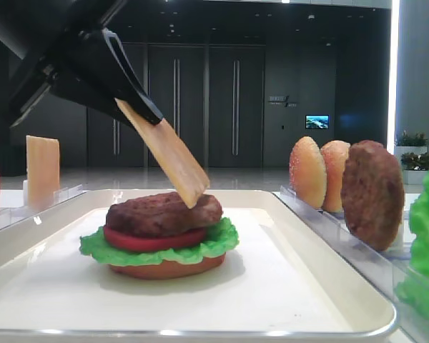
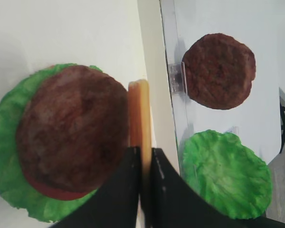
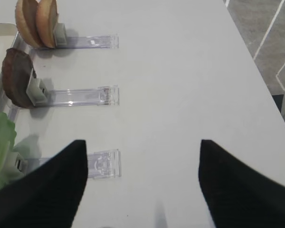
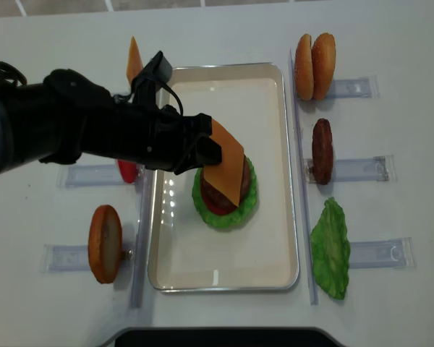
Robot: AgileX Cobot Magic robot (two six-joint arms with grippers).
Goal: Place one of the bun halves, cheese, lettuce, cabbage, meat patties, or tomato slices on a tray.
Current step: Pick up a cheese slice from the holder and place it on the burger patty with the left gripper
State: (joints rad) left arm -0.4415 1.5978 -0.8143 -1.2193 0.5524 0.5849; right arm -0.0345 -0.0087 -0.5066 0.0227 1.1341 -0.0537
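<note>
The white table (image 4: 224, 29) before me carries clear holders on both sides. On my right, three lie in a row: a far holder (image 4: 351, 88), a middle holder (image 4: 362, 168) and a near holder (image 4: 380, 253). On my left I see two more, a left holder (image 4: 83, 178) and a nearer left holder (image 4: 65, 257).

A grey clip (image 3: 38, 91) sits at one holder's end. Past the table's right edge lies the grey floor (image 3: 256, 33), crossed by pale lines.

Far behind stand dark doors (image 1: 207, 107) with long handles. Right of them are a small lit screen (image 1: 317, 122), then a bright light strip (image 1: 394, 64) and plants (image 1: 412, 139).
</note>
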